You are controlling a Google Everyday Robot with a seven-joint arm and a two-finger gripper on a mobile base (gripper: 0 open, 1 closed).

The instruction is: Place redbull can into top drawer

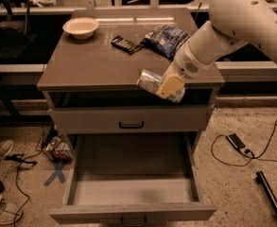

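My gripper (165, 87) is shut on the redbull can (148, 80), a shiny silver can held on its side. It hangs at the front right edge of the cabinet top, in front of the open slot under the top. A cream finger (170, 84) covers the can's middle. The drawer (133, 189), a wide grey box with a pale floor, is pulled out below and in front of the gripper; nothing lies in it. Its dark handle (133, 220) shows at the bottom edge.
A white bowl (81, 27), a black keypad device (125, 44) and a blue-and-white snack bag (167, 37) lie on the cabinet top (90, 65). A shut shallow drawer front with a black loop handle (131, 124) lies between. Cables (237, 145) and shoes (1, 207) lie on the floor.
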